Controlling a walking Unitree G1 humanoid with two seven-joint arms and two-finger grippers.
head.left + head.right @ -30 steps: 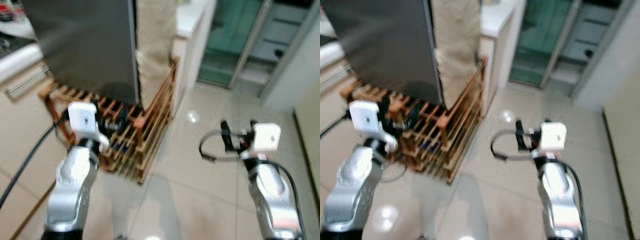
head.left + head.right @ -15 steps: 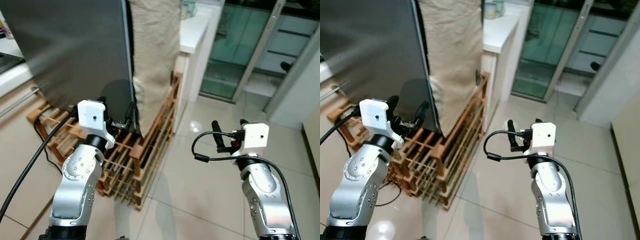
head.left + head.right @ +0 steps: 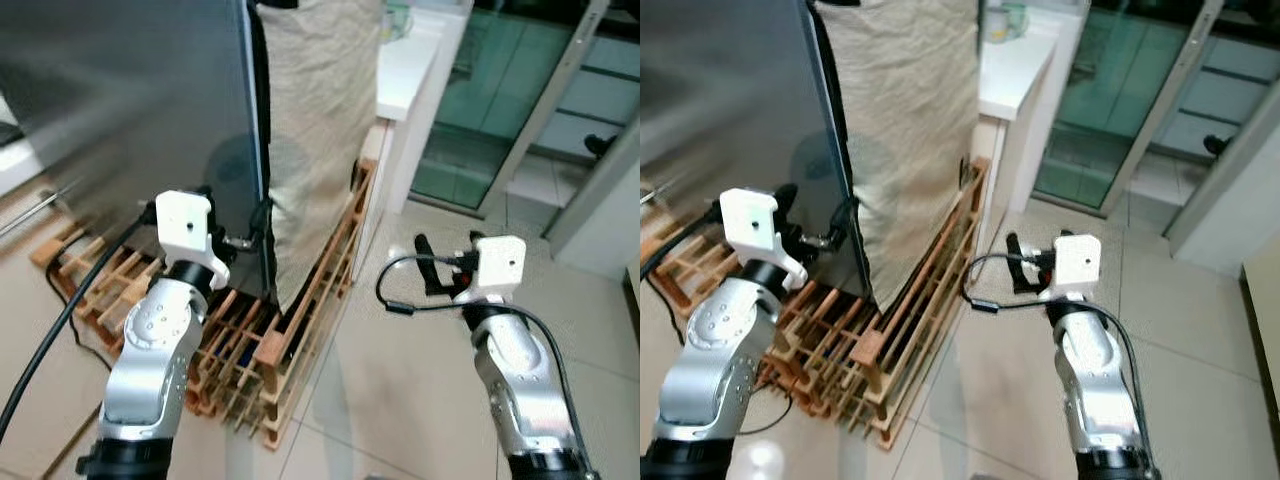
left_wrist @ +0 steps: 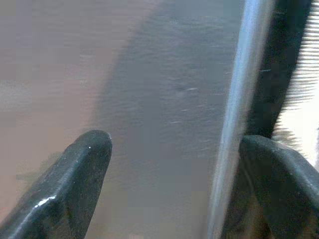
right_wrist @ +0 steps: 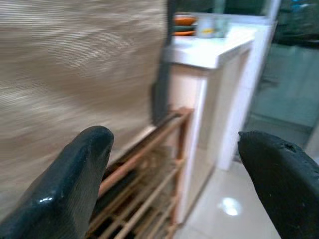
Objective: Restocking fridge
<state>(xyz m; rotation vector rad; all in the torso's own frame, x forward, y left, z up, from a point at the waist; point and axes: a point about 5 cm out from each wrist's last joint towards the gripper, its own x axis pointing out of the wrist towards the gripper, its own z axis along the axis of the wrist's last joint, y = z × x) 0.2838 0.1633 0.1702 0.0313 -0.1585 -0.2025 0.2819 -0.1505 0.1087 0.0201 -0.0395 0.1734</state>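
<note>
Left wrist view: left gripper (image 4: 169, 164) jaws spread, straddling the fridge door (image 4: 164, 99) edge.

The place was a home kitchen. A tall fridge (image 3: 150, 90) with a dark brushed-steel face stood as its main fixture, and a beige woven cloth (image 3: 320, 110) hung down just beside it. At the foot of the fridge a low wooden slatted rack (image 3: 290, 320) rested on glossy pale floor tiles (image 3: 400, 400). Beyond the cloth, on the far side from the fridge, ran a white countertop (image 3: 1015, 65) with cups and an orange dish (image 5: 184, 21) on it. Past that counter, further from the fridge, stood a glass sliding door (image 3: 500, 110) in a metal frame.
</note>
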